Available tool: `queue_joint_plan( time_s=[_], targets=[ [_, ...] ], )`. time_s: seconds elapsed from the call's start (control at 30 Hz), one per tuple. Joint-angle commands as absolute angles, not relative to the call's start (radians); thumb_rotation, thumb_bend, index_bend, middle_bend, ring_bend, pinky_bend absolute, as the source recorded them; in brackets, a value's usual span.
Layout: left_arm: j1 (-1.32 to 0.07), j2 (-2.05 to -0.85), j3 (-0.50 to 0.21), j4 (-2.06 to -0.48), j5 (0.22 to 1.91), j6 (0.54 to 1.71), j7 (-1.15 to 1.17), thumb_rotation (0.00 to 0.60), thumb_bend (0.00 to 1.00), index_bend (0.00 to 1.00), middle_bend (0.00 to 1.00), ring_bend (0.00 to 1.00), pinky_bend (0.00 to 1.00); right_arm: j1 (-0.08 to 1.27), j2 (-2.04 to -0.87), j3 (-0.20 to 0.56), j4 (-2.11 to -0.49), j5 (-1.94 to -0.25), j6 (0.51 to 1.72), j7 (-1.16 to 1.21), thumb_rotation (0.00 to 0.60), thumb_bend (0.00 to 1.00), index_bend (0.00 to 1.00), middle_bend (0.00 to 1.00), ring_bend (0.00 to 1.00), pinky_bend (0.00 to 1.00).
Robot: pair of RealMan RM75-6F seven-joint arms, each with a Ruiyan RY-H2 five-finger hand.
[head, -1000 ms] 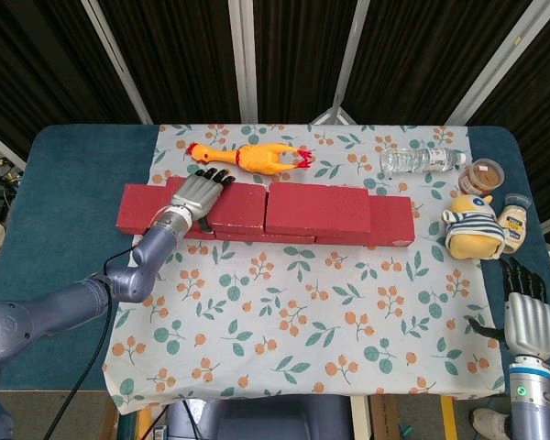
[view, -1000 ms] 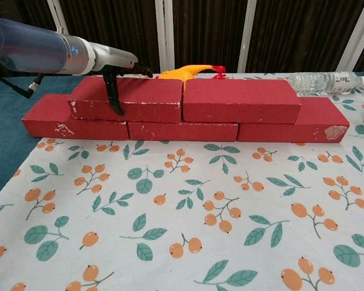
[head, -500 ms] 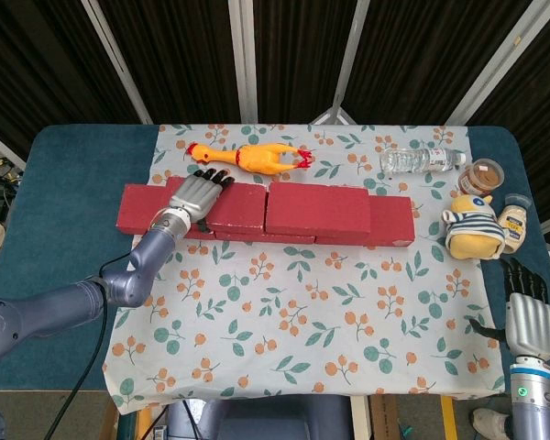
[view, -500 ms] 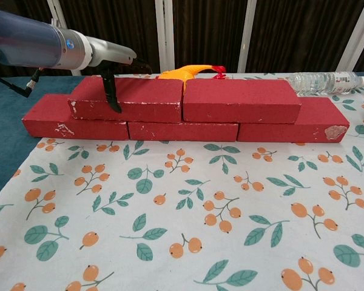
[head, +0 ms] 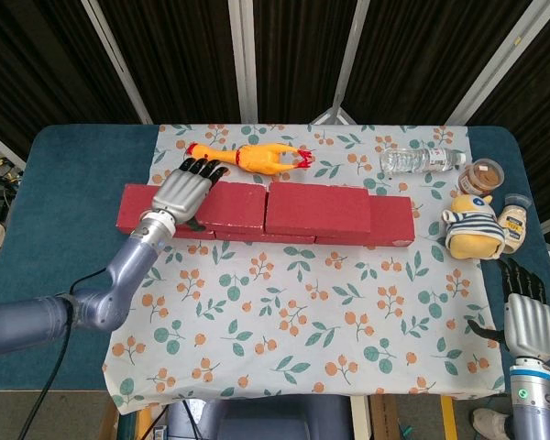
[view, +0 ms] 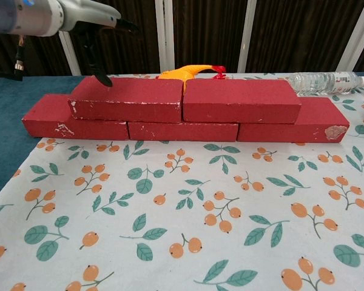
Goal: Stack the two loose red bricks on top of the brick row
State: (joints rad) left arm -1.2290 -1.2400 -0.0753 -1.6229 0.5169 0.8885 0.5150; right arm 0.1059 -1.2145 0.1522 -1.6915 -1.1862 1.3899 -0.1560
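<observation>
Three red bricks form a bottom row [view: 182,131] on the floral cloth. Two more red bricks lie on top of it, the left one [head: 231,206] [view: 133,97] and the right one [head: 319,207] [view: 239,97], side by side and touching. My left hand [head: 185,191] [view: 79,15] hovers above the left end of the upper left brick, fingers spread and holding nothing. My right hand [head: 527,312] is low at the table's front right, fingers extended and empty, far from the bricks.
A yellow rubber chicken [head: 252,156] [view: 191,71] lies just behind the bricks. A water bottle [head: 422,160] [view: 324,82], a brown jar [head: 481,174], a plush duck [head: 474,225] and a small bottle [head: 516,220] are at the right.
My left hand has lifted off the upper left brick and drawn up and slightly left. The bricks and the right hand have stayed put.
</observation>
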Motion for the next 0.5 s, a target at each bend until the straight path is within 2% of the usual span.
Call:
queue_joint_plan(
  time_s=[0.03,0.13,0.27,0.5],
  targets=[
    [-1.014,-1.099,-0.013,-1.89,0.734,1.165,0.419,0.6,0.0,0.0,0.0,0.0,0.09,0.104,-1.21,0.148,-1.686,-1.213,1.395,-0.132,0.6,0.06,0.0,0.03,0.0,0.0],
    [-0.826,-1.08,0.102,-1.94,0.942,1.38,0.376,0.6,0.0,0.0,0.0,0.0,0.09,0.102,-1.208,0.137,-1.671,-1.262,1.409,-0.11,0.6,0.06,0.0,0.03,0.0,0.0],
    [-0.636,-1.121,0.188,-1.872,1.122,1.587,0.322,0.6,0.0,0.0,0.0,0.0,0.09,0.101,-1.21,0.123,-1.649,-1.323,1.429,-0.088,0.6,0.06,0.0,0.03,0.0,0.0],
    [-0.418,-1.212,0.228,-1.709,1.262,1.764,0.251,0.6,0.0,0.01,0.0,0.0,0.09,0.096,-1.216,0.11,-1.637,-1.365,1.451,-0.095,0.6,0.06,0.0,0.03,0.0,0.0]
  ],
)
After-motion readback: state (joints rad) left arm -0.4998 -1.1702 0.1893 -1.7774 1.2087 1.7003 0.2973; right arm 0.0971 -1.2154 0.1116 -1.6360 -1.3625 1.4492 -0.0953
